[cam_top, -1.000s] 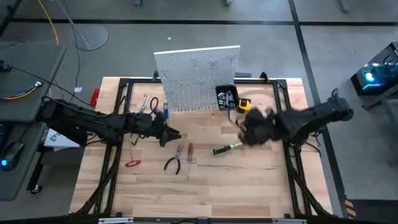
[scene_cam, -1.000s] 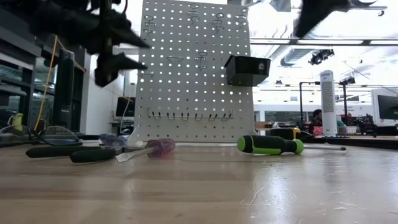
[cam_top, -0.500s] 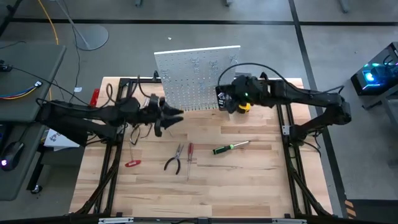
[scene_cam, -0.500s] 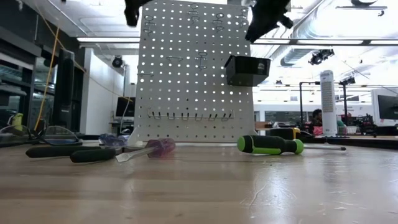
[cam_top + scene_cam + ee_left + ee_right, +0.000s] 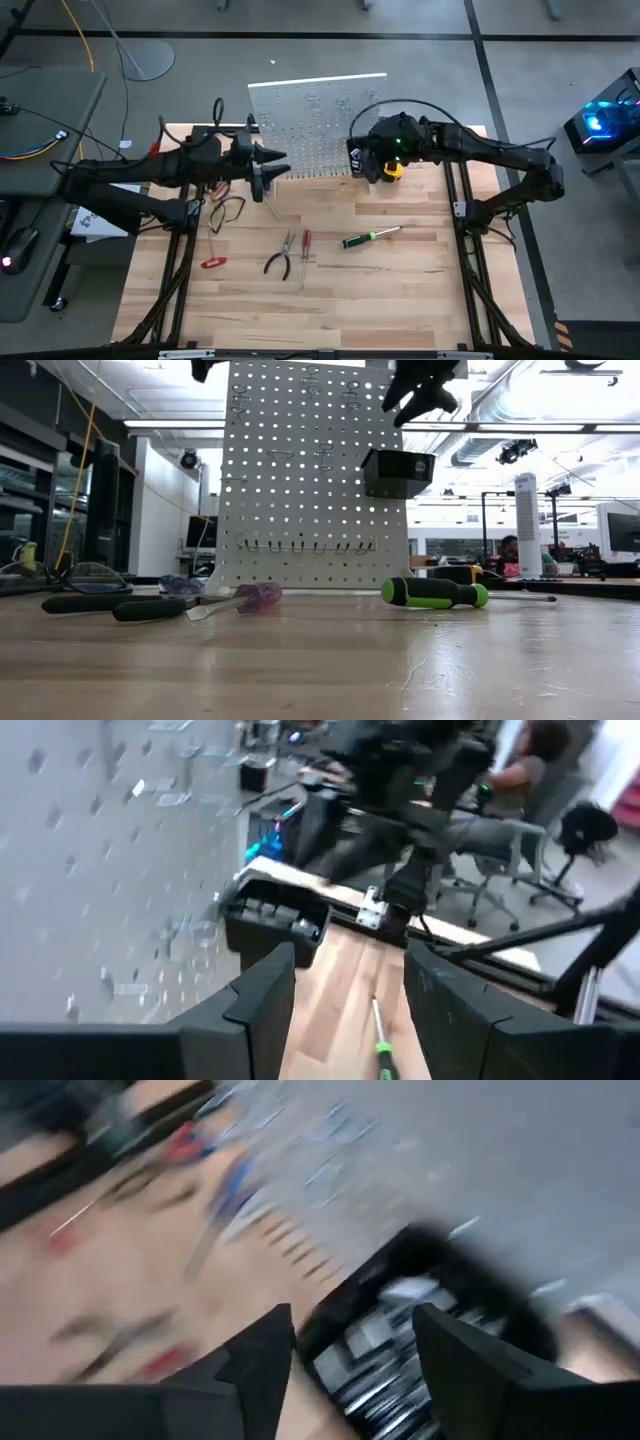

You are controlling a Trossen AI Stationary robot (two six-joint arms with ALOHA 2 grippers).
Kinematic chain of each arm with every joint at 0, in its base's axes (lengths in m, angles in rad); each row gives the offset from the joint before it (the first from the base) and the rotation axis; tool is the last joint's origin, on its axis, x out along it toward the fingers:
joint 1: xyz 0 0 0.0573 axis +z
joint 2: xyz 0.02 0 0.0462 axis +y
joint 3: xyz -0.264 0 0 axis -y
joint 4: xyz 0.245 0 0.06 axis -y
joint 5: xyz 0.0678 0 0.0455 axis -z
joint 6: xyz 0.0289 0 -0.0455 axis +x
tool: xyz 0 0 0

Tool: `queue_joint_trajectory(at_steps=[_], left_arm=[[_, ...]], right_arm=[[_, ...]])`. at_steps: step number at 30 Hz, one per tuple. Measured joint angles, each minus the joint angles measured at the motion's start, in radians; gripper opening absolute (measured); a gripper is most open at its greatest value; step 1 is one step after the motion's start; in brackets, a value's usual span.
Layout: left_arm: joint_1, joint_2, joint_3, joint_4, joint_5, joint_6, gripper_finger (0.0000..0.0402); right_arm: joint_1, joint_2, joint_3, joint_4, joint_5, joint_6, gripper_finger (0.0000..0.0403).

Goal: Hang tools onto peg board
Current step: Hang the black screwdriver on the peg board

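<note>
The white peg board (image 5: 315,120) stands upright at the table's far edge, with a small black bin (image 5: 397,472) fixed to its right side. My right gripper (image 5: 355,1325) moves open just above that bin (image 5: 420,1340), holding nothing. My left gripper (image 5: 350,960) is raised in front of the board's left part (image 5: 278,163), open and empty, pointing toward the table's right. Flat on the table lie dark-handled pliers (image 5: 280,262), a red screwdriver (image 5: 306,245), a green-black screwdriver (image 5: 368,237) and a red T-handled tool (image 5: 212,262).
A yellow tape measure (image 5: 392,170) sits on the table beside the bin. Dark-framed glasses lie at the left under my left arm. A black metal frame (image 5: 180,250) runs along the table's sides. People sit in the room beyond.
My right gripper has swung from the middle right of the table toward the far edge, come above the black bin and opened there. My left gripper has risen from lower over the table to the height of the board's top, rolling as it went.
</note>
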Motion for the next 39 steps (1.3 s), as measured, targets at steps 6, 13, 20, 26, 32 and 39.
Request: queue_joint_trajectory(at_steps=[6, 13, 20, 26, 32, 39], left_arm=[[-0.036, 0.009, 0.0, -0.219, 0.006, -0.046, 0.0172], [-0.089, 0.061, -0.001, -0.346, 0.007, -0.102, 0.0172], [-0.119, 0.122, -0.001, -0.342, 0.007, -0.152, 0.0172], [-0.138, 0.167, -0.001, -0.342, 0.007, -0.162, 0.0172], [-0.152, 0.199, -0.001, -0.337, 0.007, -0.186, 0.0172], [-0.166, 0.204, -0.001, -0.33, 0.005, -0.21, 0.0172]], right_arm=[[0.155, -0.005, -0.033, -0.204, -0.287, -0.082, 0.0205], [0.322, 0.031, -0.279, 0.004, -0.249, -0.151, 0.0206], [0.378, 0.17, -0.382, 0.214, -0.19, -0.298, 0.0206], [0.401, 0.293, -0.382, 0.224, -0.11, -0.425, 0.0206], [0.393, 0.44, -0.382, 0.257, -0.01, -0.431, 0.0206], [0.385, 0.522, -0.374, 0.239, -0.057, -0.379, 0.0171]])
